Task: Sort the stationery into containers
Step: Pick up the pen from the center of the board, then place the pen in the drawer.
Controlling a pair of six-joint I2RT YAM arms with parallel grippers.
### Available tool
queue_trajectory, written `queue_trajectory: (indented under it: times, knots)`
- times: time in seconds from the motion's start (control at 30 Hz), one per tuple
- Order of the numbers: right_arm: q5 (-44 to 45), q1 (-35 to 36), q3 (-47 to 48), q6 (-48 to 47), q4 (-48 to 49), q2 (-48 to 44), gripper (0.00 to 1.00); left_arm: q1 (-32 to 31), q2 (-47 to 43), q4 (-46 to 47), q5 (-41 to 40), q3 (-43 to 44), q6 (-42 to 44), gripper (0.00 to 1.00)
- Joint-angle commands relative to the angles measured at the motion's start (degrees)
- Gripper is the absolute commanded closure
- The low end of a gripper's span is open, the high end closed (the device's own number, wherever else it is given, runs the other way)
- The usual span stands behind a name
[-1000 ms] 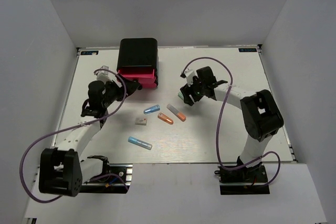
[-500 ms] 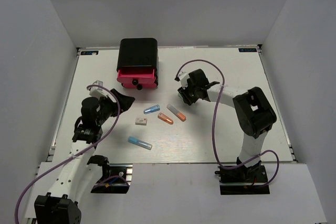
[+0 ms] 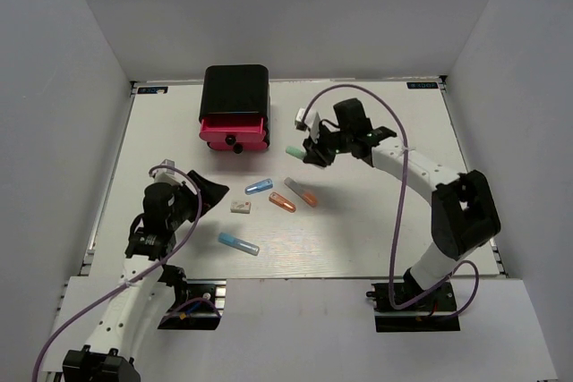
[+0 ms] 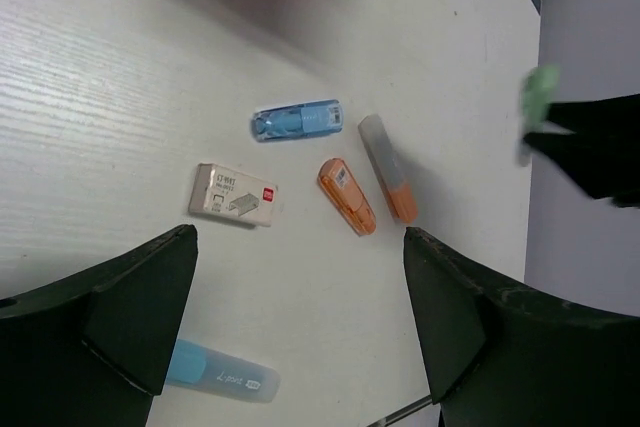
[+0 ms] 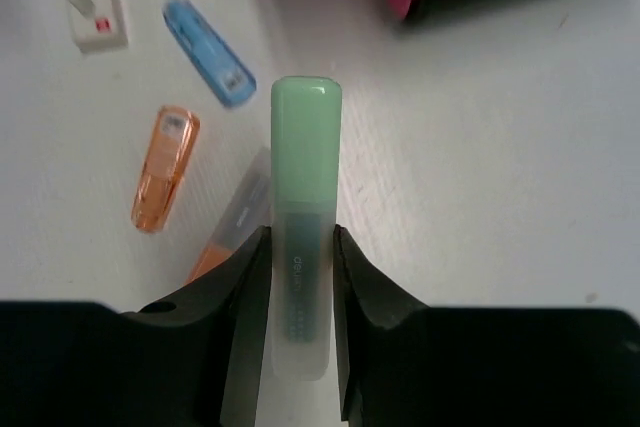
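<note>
1. Slippage was the main hazard: the right end effector (image 5: 302,252) pinched the green-grey pen (image 5: 305,147) only at its grey end. Most of its length stuck out, so a quick swing might have pivoted it or shaken it loose.
2. Collision came next. The pink-red drawer (image 3: 235,131) of the black box (image 3: 236,94) stood only partly pulled out, so the projecting cap could have struck the drawer front or the box body rather than dropping inside.
3. From above, the pen hung at 3 o'clock of the drawer, apparently off the surface (image 3: 376,221). Its long axis ran 9-to-3 with the green cap toward 9 o'clock.
4. The left end effector (image 4: 298,277) was spread wide and held nothing. It hovered to the left of the blue pen (image 4: 297,121), orange pen (image 4: 347,196), orange-grey pen (image 4: 388,168), light blue pen (image 4: 225,374) and white block (image 4: 234,194).
</note>
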Motion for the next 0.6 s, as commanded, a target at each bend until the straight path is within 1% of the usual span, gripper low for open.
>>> queue_trajectory:
  times: [0.0, 0.1, 0.13, 0.17, 0.2, 0.23, 0.33, 0.43, 0.47, 0.5, 0.57]
  knots:
    - [-7.6, 0.5, 10.0, -5.6, -1.0, -3.5, 0.88, -0.2, -1.2, -0.2, -0.3, -1.1, -2.0, 0.07]
    - [-9.0, 1.6, 14.2, -5.4, 0.1, -2.2, 0.88, -0.2, -1.7, 0.3, 0.2, -2.1, -2.5, 0.07]
    - [-9.1, 2.0, 18.2, -5.4, 1.0, -1.7, 0.88, -0.2, -1.7, 0.3, 0.2, -2.1, -3.1, 0.07]
    - [-9.3, 2.6, 19.6, -6.2, 2.0, -0.3, 0.88, -0.2, -1.7, 0.3, 0.2, -2.8, -3.7, 0.07]
    - [-11.8, 3.0, 22.3, -7.3, 2.0, 1.2, 0.88, -0.2, -1.7, 0.3, 0.8, -2.8, -3.7, 0.07]
    - [-12.3, 3.7, 24.8, -9.0, 2.3, 3.0, 0.86, -0.2, -1.7, 0.3, 0.8, -3.3, -4.4, 0.07]
    - [-12.7, 6.0, 30.5, -9.1, 6.8, 8.3, 0.86, -0.2, -1.7, 0.8, 0.8, -3.3, -4.4, 0.07]
    - [-12.3, 8.0, 35.3, -6.6, 10.3, 13.7, 0.85, -0.2, -2.3, 0.3, 0.8, -3.3, -4.4, 0.07]
    - [-12.3, 8.3, 38.6, -5.2, 10.9, 14.8, 0.83, -0.2, -2.9, 0.3, 0.8, -3.3, -4.4, 0.07]
    - [-11.7, 9.2, 39.4, -3.4, 11.4, 17.7, 0.83, -0.2, -2.9, 0.3, 0.8, -3.3, -4.4, 0.07]
    - [-11.3, 9.7, 41.3, -1.4, 13.0, 19.4, 0.81, -0.2, -3.5, -0.2, 0.8, -3.3, -4.9, 0.07]
